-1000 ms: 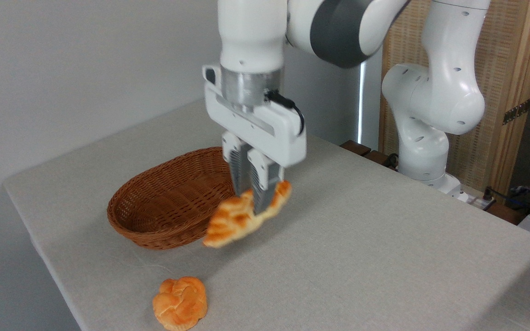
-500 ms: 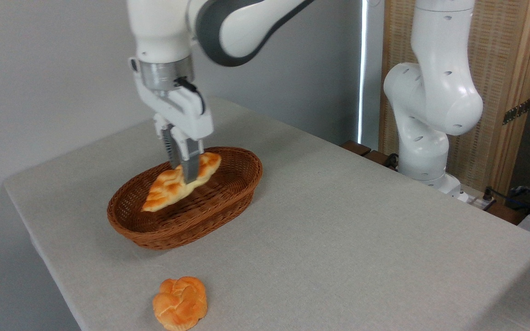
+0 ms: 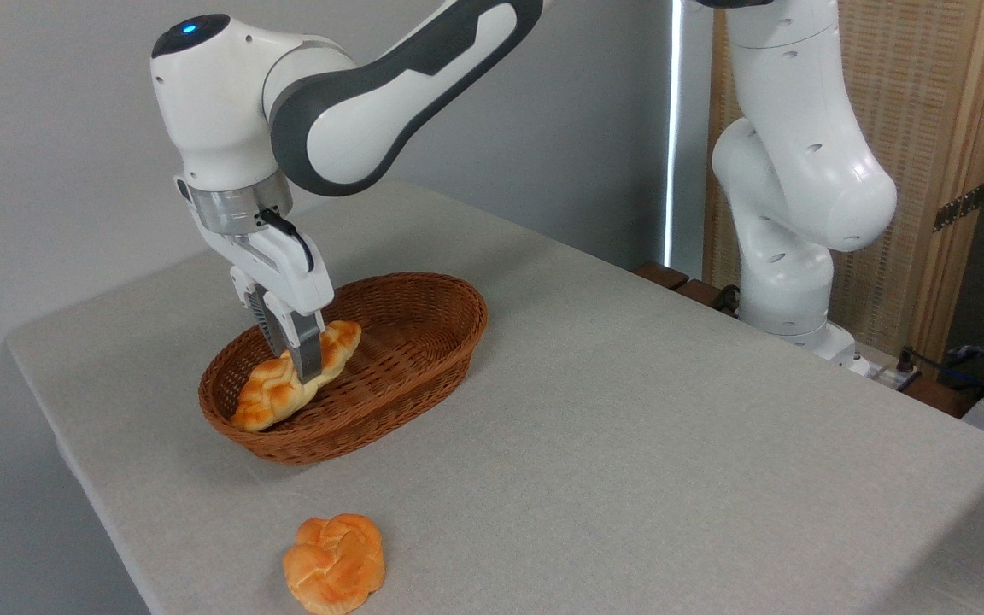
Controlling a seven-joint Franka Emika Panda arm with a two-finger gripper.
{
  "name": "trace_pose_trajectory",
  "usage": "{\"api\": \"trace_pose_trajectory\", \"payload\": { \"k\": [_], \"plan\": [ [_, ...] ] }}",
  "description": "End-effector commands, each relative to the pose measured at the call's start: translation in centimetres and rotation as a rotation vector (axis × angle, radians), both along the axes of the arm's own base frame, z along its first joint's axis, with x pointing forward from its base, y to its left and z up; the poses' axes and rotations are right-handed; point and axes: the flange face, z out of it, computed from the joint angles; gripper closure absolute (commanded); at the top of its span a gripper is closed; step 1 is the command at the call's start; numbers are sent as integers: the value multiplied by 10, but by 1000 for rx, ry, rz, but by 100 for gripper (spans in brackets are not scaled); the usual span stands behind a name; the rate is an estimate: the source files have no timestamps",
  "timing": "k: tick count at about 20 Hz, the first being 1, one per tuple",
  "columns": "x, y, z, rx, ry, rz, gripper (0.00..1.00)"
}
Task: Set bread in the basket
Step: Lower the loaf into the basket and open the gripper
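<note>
Bread (image 3: 295, 386) is held inside the basket (image 3: 424, 342), in its left half, gripped about the middle of its length by the gripper (image 3: 300, 369). The loaf's long axis runs on a diagonal, from a lower end at the bottom left, close against the basket's near-left wall, up to a higher end at the upper right, toward the basket's middle. That axis lies roughly along the basket's own length. The loaf is tilted, its left tip lowest; whether that tip touches the wicker floor cannot be told.

The two fingers (image 3: 311, 360) are closed narrowly on the braided loaf and point almost straight down from the white hand. The arm (image 3: 389, 94) is bent over the basket from the upper right, its base (image 3: 787, 282) standing at the table's far right edge.

Compared with half a second ago, the loaf is seen lower and further left — then it hung over the basket's middle, clear of the weave, and now it is sunk below the rim on the left side. Its diagonal heading is kept nearly unchanged. A second ago it was carried outside the basket, over the table (image 3: 629, 444) in front of the basket's right end.

A small round bun (image 3: 335, 564) lies on the grey cloth near the front edge, well apart from the basket — in the same spot as in both earlier views.
</note>
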Motion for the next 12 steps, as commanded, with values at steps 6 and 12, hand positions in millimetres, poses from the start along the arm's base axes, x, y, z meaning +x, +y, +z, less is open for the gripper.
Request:
{"api": "trace_pose_trajectory", "payload": {
  "k": [6, 12],
  "plan": [
    [0, 5, 10, 30, -6, 1, 0],
    [-4, 9, 12, 66, 10, -22, 0]
  ]
}}
